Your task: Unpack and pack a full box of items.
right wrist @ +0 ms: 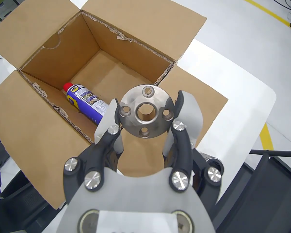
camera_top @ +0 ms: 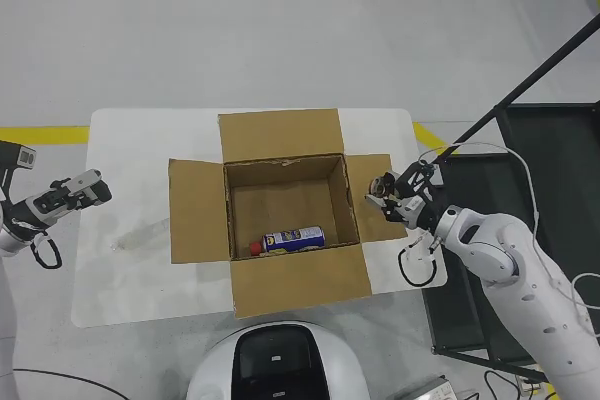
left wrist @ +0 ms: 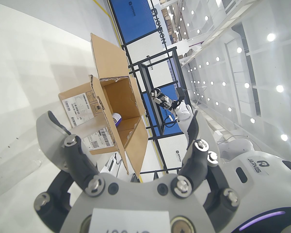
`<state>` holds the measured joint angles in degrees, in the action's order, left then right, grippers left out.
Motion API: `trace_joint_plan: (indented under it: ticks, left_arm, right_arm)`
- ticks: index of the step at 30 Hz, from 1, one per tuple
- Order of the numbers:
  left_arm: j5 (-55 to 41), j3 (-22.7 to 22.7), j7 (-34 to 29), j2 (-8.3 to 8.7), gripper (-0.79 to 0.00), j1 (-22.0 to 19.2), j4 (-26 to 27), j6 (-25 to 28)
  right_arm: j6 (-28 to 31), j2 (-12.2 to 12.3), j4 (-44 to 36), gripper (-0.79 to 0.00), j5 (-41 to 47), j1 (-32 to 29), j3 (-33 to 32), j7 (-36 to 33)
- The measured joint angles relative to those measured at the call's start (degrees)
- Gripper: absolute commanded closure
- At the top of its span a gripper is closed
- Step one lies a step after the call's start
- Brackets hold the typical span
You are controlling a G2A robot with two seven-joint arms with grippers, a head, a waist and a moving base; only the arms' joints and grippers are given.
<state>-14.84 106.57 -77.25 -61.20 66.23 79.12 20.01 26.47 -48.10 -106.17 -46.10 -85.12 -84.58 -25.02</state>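
white table (camera_top: 130,200) bears an open corrugated box (camera_top: 285,132); right tool (camera_top: 388,193) clamps a round metal flange (right wrist: 135,122); left tool (camera_top: 102,188) gapes wide.

Both arms (camera_top: 500,250) are clad in glossy white shells. The pale grey fingers (right wrist: 190,112) are carried on black links fastened with silver screws (right wrist: 180,180). Black cables (camera_top: 417,264) are looped under the wrists.

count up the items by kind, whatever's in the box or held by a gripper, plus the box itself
cardboard box: 1, flaps open
spray can: 1, lying inside the box
metal flange: 1, held in the right gripper
total: 3
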Motion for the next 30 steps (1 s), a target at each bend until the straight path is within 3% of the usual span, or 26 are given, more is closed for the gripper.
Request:
trace_joint_plan:
  ticks: [9, 13, 20, 26, 30]
  left_arm:
    - [0.0, 0.0, 0.0, 0.00, -0.785, 0.0, 0.0, 0.0]
    - [0.0, 0.0, 0.0, 0.00, -0.785, 0.0, 0.0, 0.0]
    - [0.0, 0.0, 0.0, 0.00, -0.785, 0.0, 0.0, 0.0]
    - [0.0, 0.0, 0.0, 0.00, -0.785, 0.0, 0.0, 0.0]
    - [0.0, 0.0, 0.0, 0.00, -0.785, 0.0, 0.0, 0.0]
  right_arm:
    - [-0.3, -0.1, -0.4, 0.000, -0.1, 0.3, 0.2, 0.1]
    - [0.6, -0.4, -2.4, 0.000, -1.1, 4.6, 3.7, -4.2]
    - [0.6, -3.5, 1.1, 0.000, -5.4, 22.0, 21.0, -15.3]
    - [0.1, -7.8, 10.3, 0.000, -7.7, 34.6, 35.5, -19.3]
    - [-0.3, -10.5, 17.3, 0.000, -8.1, 39.7, 42.2, -20.0]
